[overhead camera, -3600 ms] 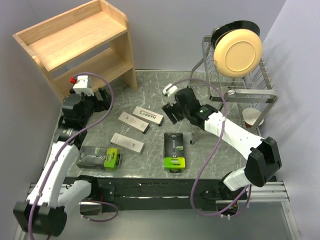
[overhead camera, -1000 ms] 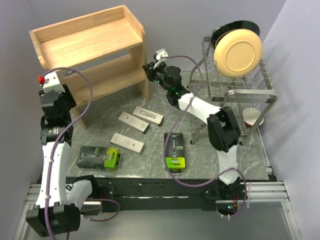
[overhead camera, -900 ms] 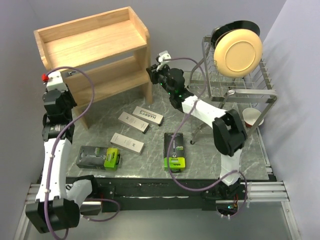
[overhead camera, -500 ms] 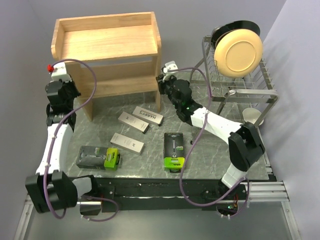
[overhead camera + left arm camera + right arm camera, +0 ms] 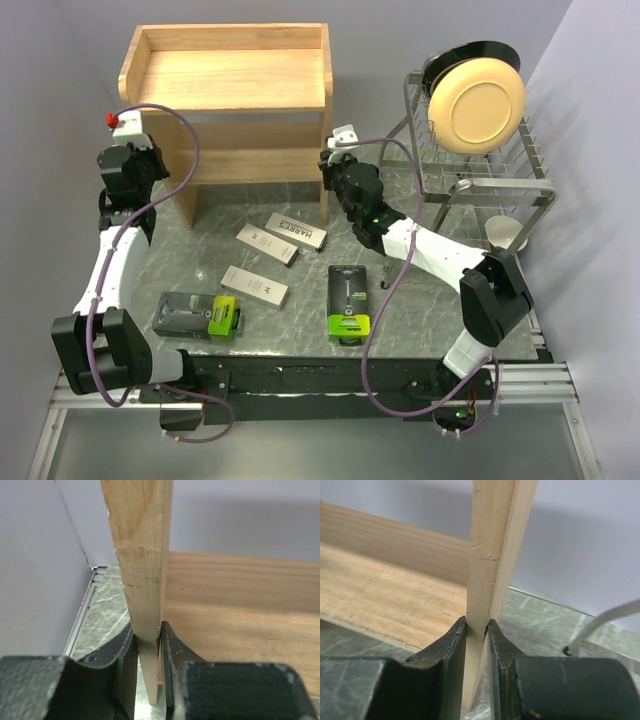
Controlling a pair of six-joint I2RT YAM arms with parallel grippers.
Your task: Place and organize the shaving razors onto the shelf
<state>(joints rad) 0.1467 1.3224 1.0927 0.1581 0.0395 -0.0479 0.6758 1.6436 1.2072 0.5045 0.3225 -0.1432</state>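
Five razor packs lie on the table (image 5: 440, 290) in your overhead view. The upper slim box (image 5: 297, 231) reads "HARRY'S"; the middle slim box (image 5: 267, 243) and the lower slim box (image 5: 254, 285) carry print too small to read. The left green pack (image 5: 198, 314) and the right green pack (image 5: 349, 302) sit lowest in the frame. All five are well apart from both end effectors. The shelf (image 5: 225, 80) stands upper centre, with the left end effector (image 5: 148, 170) at its left panel and the right end effector (image 5: 328, 172) at its right panel.

In your left wrist view, the left end effector (image 5: 147, 650) is clenched on the shelf (image 5: 145, 555) panel edge.

In your right wrist view, the right end effector (image 5: 476, 635) likewise pinches the shelf (image 5: 495, 540) panel.
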